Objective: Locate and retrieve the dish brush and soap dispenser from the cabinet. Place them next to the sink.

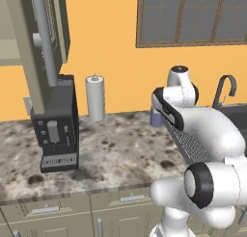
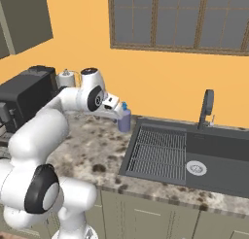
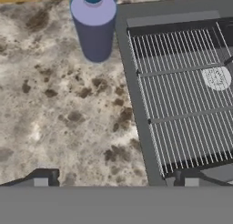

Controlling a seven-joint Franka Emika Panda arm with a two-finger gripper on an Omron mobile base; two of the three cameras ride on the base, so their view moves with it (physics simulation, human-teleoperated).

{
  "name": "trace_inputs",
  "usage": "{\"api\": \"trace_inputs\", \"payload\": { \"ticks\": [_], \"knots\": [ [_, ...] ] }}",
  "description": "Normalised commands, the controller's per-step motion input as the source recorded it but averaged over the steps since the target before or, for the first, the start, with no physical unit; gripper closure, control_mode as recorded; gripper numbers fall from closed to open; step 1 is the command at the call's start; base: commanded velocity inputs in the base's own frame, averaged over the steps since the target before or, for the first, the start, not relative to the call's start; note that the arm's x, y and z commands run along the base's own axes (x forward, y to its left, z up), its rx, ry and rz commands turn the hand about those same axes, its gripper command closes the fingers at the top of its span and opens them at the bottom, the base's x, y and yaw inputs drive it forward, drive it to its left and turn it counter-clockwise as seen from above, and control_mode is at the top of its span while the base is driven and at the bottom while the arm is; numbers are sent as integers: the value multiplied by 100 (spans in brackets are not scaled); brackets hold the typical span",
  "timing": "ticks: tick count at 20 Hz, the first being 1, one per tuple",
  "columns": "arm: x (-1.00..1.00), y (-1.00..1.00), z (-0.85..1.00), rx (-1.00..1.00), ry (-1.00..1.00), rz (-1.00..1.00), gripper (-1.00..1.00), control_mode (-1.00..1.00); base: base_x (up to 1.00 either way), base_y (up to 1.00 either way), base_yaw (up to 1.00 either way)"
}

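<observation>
At upper left of the hand view, the bottle (image 3: 94,29) looks rigid, light and slick, so we would pinch its mid-body; the gripper (image 3: 116,178) is spread and empty.

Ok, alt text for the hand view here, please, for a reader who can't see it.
A lavender soap dispenser with a blue pump top stands upright on the speckled stone counter, just beside the sink's ridged grey drainboard. The gripper looks down from above, its two dark fingertips wide apart and holding nothing.

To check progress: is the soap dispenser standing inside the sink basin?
No, the soap dispenser stands upright on the counter beside the drainboard.
</observation>
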Motion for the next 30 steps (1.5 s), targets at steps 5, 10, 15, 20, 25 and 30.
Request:
{"api": "trace_inputs", "payload": {
  "ticks": [5,10,15,20,25,30],
  "knots": [
    [-77,29,47,-4,-22,-5,-100,-100,0,0,0],
    [-93,28,14,3,-8,0,-100,-100,0,0,0],
    [-94,14,32,-4,-12,0,-100,-100,0,0,0],
    [-65,18,7,-1,-3,0,-100,-100,0,0,0],
    [-15,3,0,0,1,0,-100,-100,0,0,0],
    [0,1,0,0,0,0,-100,-100,0,0,0]
  ]
}}
